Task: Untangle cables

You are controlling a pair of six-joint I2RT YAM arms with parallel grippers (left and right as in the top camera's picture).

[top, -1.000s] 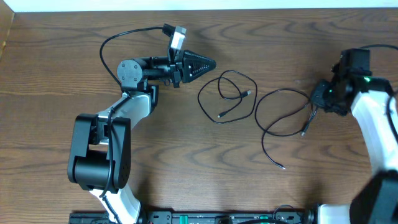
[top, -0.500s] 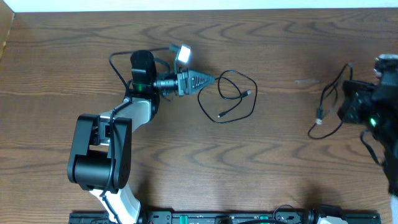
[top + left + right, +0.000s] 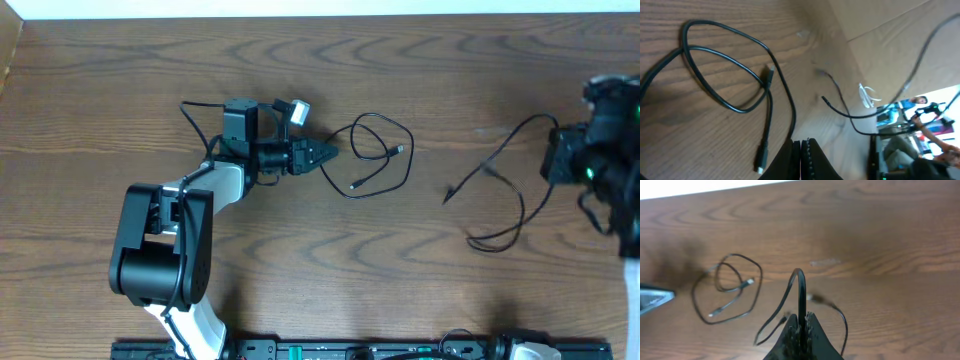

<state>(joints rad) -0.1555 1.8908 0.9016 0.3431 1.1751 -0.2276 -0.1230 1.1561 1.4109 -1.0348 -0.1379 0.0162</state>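
Two thin black cables lie apart on the wooden table; I see no white one. The first cable (image 3: 399, 151) is a loose loop at the centre, and it also shows in the left wrist view (image 3: 768, 80) and the right wrist view (image 3: 747, 282). My left gripper (image 3: 325, 152) (image 3: 802, 155) is shut and empty, with its tip at the loop's left edge. My right gripper (image 3: 550, 165) (image 3: 801, 322) is shut on the second cable (image 3: 487, 168) (image 3: 800, 285) at the far right. That cable trails left and down from the jaws, partly lifted.
The left arm's own thicker black wire (image 3: 195, 105) arcs behind its wrist. The arm base (image 3: 160, 250) stands at the front left. The table's far edge meets a white strip (image 3: 300, 8) at the top.
My right gripper has pulled the second cable to the right, away from the centre loop. My left gripper has turned and dropped slightly toward the loop's left side, staying shut.
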